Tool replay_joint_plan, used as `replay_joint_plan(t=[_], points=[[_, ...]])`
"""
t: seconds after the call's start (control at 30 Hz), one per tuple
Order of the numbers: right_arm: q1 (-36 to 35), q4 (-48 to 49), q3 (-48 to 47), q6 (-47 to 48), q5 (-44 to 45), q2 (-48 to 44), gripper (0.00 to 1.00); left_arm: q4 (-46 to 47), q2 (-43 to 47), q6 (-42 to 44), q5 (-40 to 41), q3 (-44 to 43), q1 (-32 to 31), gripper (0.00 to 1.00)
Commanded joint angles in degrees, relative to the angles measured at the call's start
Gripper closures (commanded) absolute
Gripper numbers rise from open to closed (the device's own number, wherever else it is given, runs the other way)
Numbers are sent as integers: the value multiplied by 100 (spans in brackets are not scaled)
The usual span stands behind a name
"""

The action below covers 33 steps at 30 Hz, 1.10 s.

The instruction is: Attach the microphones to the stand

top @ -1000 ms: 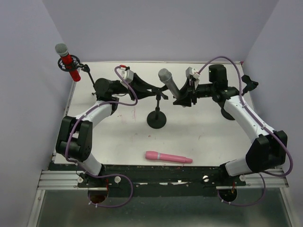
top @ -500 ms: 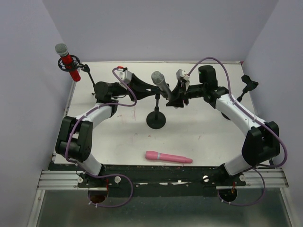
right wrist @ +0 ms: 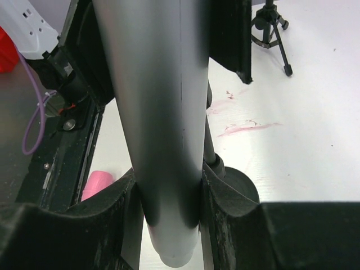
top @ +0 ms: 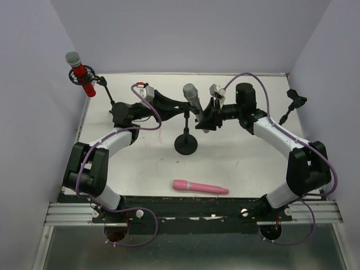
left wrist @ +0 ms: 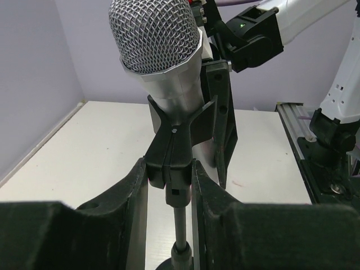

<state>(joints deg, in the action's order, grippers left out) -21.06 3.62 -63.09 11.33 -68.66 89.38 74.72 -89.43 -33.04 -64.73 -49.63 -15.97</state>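
Note:
The silver-grey microphone (top: 194, 100) stands in the clip of the middle stand (top: 186, 140), head up. It fills the right wrist view (right wrist: 163, 112), and its mesh head shows in the left wrist view (left wrist: 154, 34). My right gripper (right wrist: 169, 197) is shut on its body. My left gripper (left wrist: 171, 180) is shut on the stand's black clip (left wrist: 177, 140) just under the microphone. The red microphone (top: 81, 73) sits in the far-left stand. The pink microphone (top: 199, 187) lies on the table near the front edge.
An empty small tripod stand (top: 292, 104) is at the far right, and the far-left stand shows in the right wrist view (right wrist: 273, 34). Pink smears mark the white table (right wrist: 247, 126). Purple walls close in on three sides.
My right gripper has carried the silver-grey microphone leftward and set it upright into the middle stand's clip. My left gripper has stayed on the clip.

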Motion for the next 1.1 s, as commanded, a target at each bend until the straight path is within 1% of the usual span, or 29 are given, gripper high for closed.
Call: replay_joint_plan(t=[0.0, 0.1, 0.27, 0.33, 0.4, 0.53, 0.57, 0.6, 0.7, 0.77, 0.8, 0.83, 0.97, 1.07], points=[[-109, 999, 218, -991, 20, 123, 96, -53, 303, 245, 57, 155, -205, 85], [-153, 1124, 236, -1081, 81, 149, 95, -238, 347, 333, 136, 190, -240, 85], [-162, 1115, 262, -1072, 107, 158, 94, -309, 408, 333, 224, 260, -267, 79], [-162, 1080, 280, -1054, 116, 141, 93, -379, 461, 359, 250, 295, -267, 70], [-162, 1036, 288, -1002, 116, 123, 91, -440, 523, 386, 277, 322, -267, 57], [-162, 1001, 297, -984, 143, 97, 82, -484, 610, 359, 250, 339, -267, 37], [-153, 1001, 306, -984, 160, 88, 79, -484, 628, 368, 250, 357, -267, 32], [-153, 983, 306, -975, 160, 62, 78, -458, 646, 359, 250, 375, -267, 28], [-162, 939, 306, -931, 178, 18, 74, -493, 699, 394, 268, 401, -267, 20], [-153, 878, 306, -861, 204, 0, 68, -554, 751, 438, 268, 401, -267, 15], [-162, 834, 306, -817, 213, -17, 63, -598, 795, 465, 268, 401, -267, 12], [-153, 790, 315, -773, 248, -52, 58, -660, 821, 517, 277, 392, -267, 1], [-153, 527, 324, -536, 493, -263, 30, -1273, 1146, 929, 434, 392, -249, 1], [-83, 263, 271, -334, 748, -483, 14, -2020, 1550, 1430, 724, 427, -188, 1]])
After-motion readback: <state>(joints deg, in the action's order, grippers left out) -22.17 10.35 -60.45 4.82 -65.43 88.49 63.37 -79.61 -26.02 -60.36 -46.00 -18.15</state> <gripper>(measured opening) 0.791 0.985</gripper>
